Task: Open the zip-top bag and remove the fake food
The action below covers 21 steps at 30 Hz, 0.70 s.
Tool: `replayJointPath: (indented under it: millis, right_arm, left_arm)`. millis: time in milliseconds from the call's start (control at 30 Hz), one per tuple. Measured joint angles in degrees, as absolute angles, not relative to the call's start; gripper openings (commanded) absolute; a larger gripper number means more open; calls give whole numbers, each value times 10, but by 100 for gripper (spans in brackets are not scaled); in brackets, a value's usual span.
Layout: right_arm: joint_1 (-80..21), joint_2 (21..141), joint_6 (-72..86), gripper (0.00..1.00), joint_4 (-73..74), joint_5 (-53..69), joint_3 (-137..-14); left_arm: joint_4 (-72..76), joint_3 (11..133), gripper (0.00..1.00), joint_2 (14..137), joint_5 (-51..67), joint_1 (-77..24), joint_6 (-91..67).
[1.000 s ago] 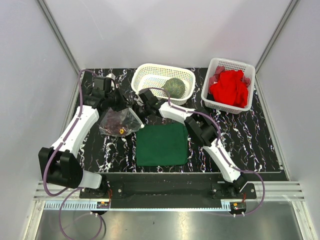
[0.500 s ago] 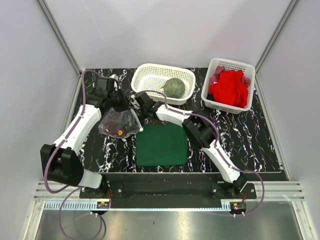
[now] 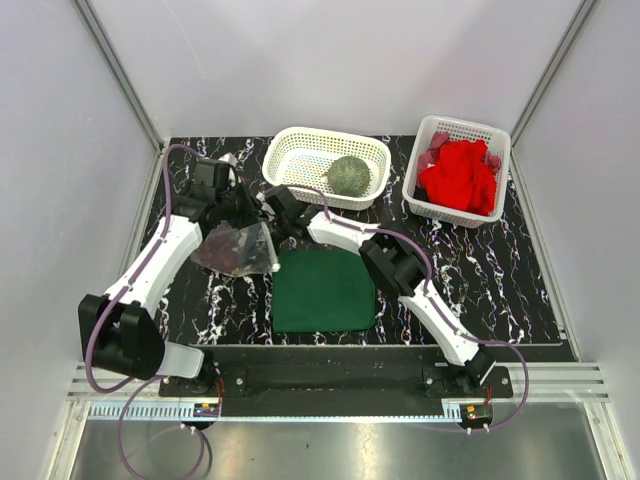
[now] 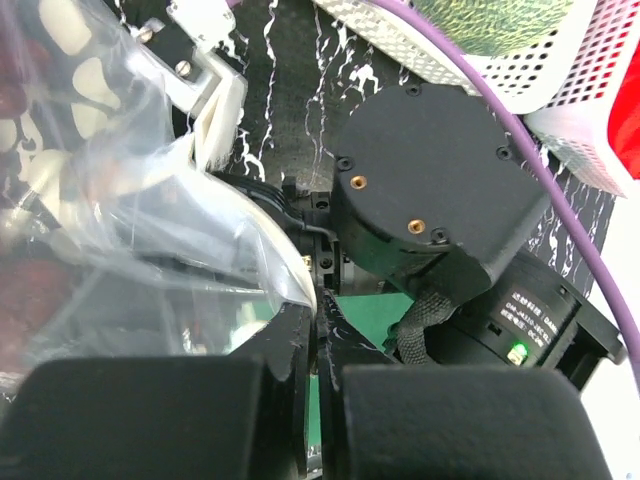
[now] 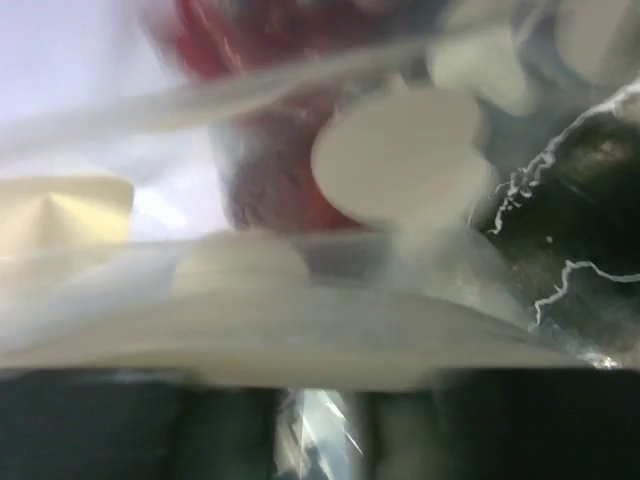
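Fingers of left gripper pressed together, pinching clear film of zip-top bag, which sits mid-left of frame. Dark red berry clusters inside it. Right gripper at bag's lower part; blurred wrist view, cannot tell whether it grips. Mottled green ball lies in white basket, upper centre.

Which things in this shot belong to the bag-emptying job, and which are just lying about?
Part of the job:
- zip-top bag, pinched by the left gripper
- dark red berry pieces inside it
- green ball, lying in the middle basket

Just lying about:
- green cloth, flat on the table
- red cloth, in the right basket
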State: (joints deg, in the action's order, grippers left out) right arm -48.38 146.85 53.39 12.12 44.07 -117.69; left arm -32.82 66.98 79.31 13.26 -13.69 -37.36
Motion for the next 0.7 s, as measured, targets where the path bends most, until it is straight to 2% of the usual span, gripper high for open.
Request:
replayJointPath:
  millis: [67, 167, 300, 533, 700]
  right_arm:
    - [-484, 1460, 533, 6, 114, 437, -1170]
    - [-481, 1443, 532, 0, 110, 423, -1132]
    - [-464, 1414, 523, 0, 115, 409, -1073]
    - [-439, 1381, 505, 18, 116, 400, -1057]
    - [-451, 1386, 498, 24, 119, 405, -1098]
  left_arm:
    - [-330, 670, 0, 784, 128, -137, -373]
    - [-336, 670, 0, 771, 121, -137, -365]
    - [-350, 670, 0, 751, 109, -137, -349]
    - [-358, 670, 0, 737, 110, -134, -348]
    - [-353, 671, 0, 748, 119, -134, -361]
